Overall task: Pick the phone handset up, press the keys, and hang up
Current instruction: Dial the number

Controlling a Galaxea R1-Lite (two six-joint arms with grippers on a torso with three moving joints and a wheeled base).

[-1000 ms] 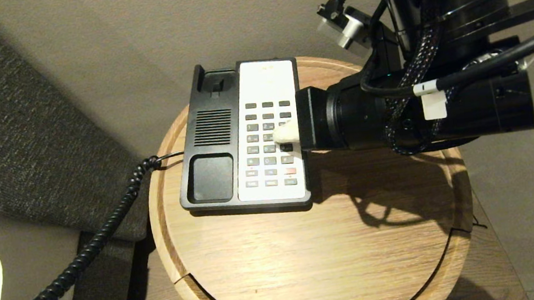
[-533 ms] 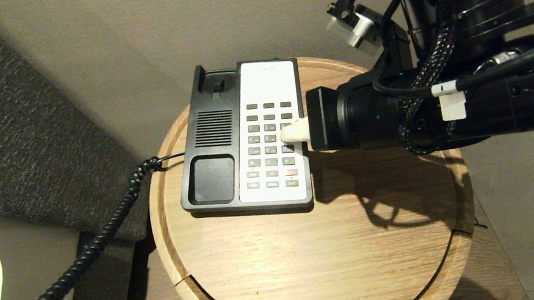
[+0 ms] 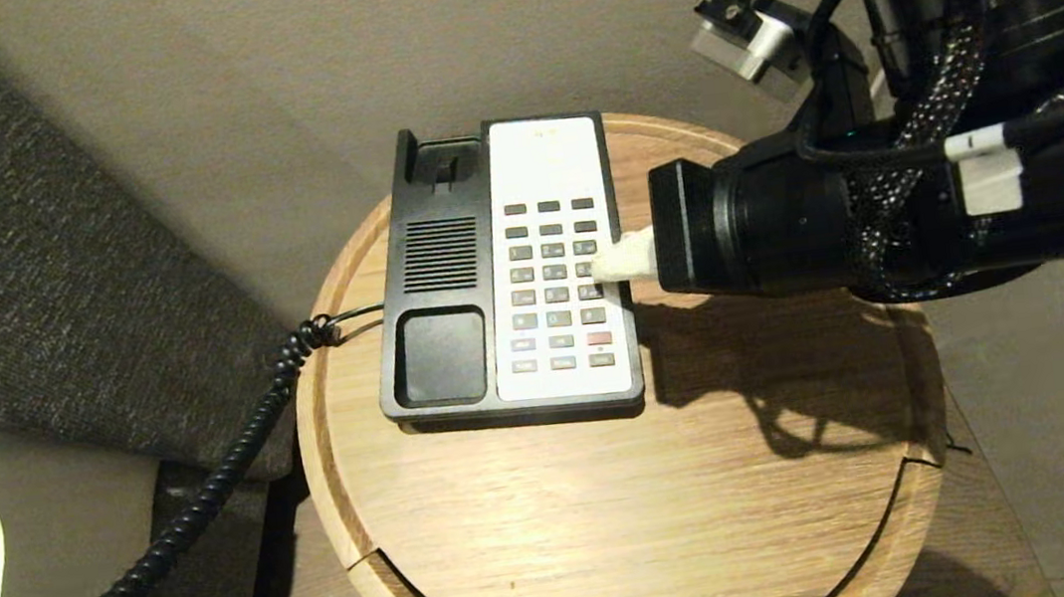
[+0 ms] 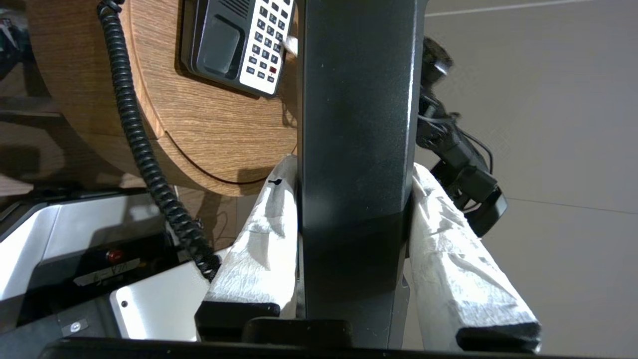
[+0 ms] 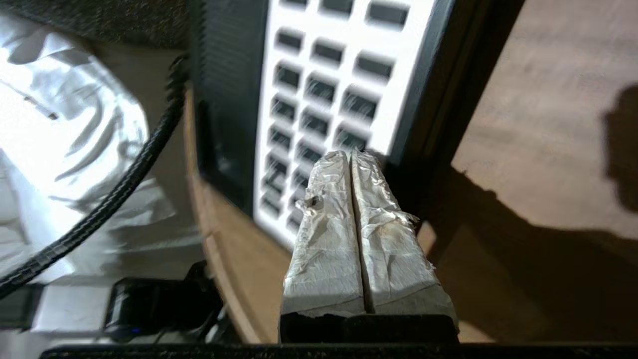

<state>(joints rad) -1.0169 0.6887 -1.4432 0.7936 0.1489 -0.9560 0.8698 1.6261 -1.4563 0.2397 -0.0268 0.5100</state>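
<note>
The handset (image 4: 356,149) runs up the middle of the left wrist view, clamped between the left gripper's (image 4: 354,199) white fingers (image 4: 448,239). At centre right of the head view, the right gripper (image 3: 610,264), fingers pressed together, overhangs the keypad's (image 3: 555,276) right edge.

Round wooden table (image 3: 617,519) — grey sofa (image 3: 16,257)

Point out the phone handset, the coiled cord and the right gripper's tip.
phone handset (image 4: 356,124): left wrist view, mid-shaft.
coiled cord (image 3: 213,485): head view, middle coils.
right gripper (image 5: 351,154): right wrist view, closed fingertips.
</note>
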